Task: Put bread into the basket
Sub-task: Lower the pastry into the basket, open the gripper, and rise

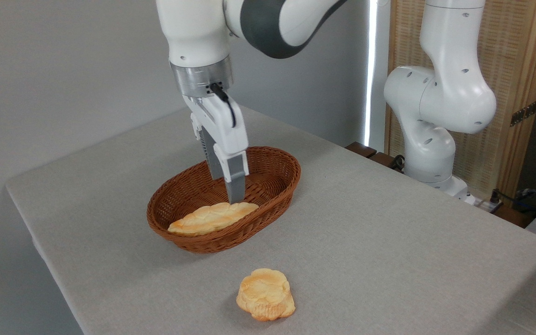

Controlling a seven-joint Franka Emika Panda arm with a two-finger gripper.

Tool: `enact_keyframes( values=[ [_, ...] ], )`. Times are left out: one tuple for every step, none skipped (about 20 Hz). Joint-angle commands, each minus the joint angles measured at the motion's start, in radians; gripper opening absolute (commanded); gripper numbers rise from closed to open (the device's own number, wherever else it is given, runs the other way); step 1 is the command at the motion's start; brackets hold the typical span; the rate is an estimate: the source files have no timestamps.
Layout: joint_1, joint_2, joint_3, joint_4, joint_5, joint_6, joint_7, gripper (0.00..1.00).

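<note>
The bread [212,217], a long golden-orange loaf with a bumpy top, lies inside the basket [275,184] along its near wall. The basket is oval brown wicker and stands in the middle of the grey table. My gripper [226,190] hangs straight down over the basket. Its fingers stand apart, and the nearer fingertip is just at the far edge of the loaf's right end. Nothing shows between the fingers, so the gripper is open.
A small round, flower-like bun [265,294] lies on the table [389,242] in front of the basket, near the front edge. The arm's white base [428,139] rises at the back right, beside a wooden screen [519,83].
</note>
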Motion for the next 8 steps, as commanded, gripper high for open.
enact_keyframes(
  values=[
    [-0.005,0.000,0.020,0.032,0.040,-0.004,-0.084,1.00],
    [-0.004,0.000,0.020,0.032,0.055,-0.004,-0.087,1.00],
    [-0.004,0.003,0.023,0.032,0.069,-0.001,-0.087,1.00],
    [-0.002,0.007,0.039,0.034,0.080,0.023,-0.087,1.00],
    [-0.002,0.012,0.043,0.034,0.080,0.049,-0.087,1.00],
    [-0.002,0.013,0.045,0.034,0.082,0.068,-0.087,1.00],
    [-0.002,0.019,0.046,0.034,0.083,0.077,-0.087,1.00],
    [-0.002,0.023,0.046,0.034,0.083,0.083,-0.087,1.00]
  ],
)
